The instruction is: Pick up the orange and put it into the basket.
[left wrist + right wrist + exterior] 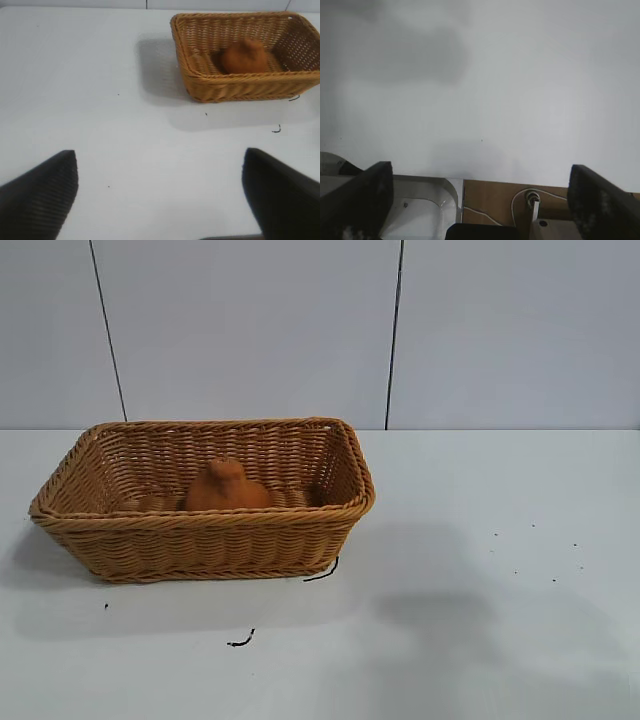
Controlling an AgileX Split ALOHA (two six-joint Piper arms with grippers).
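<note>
1. Orange (226,488) sits inside basket (205,540), resting on its floor (drop looks done).
2. Right gripper (480,200) spread wide, empty, well away from basket.
3. Left gripper (160,195) parked, released, facing basket from afar.

the basket (200,540) is the only bulky obstacle on the white surface (500,640), its flared wicker walls and braided rim fencing the orange (226,488) so that the open top is the one way in. right of the basket and in front of it the surface lies bare but for two small black scraps (240,640).
</note>
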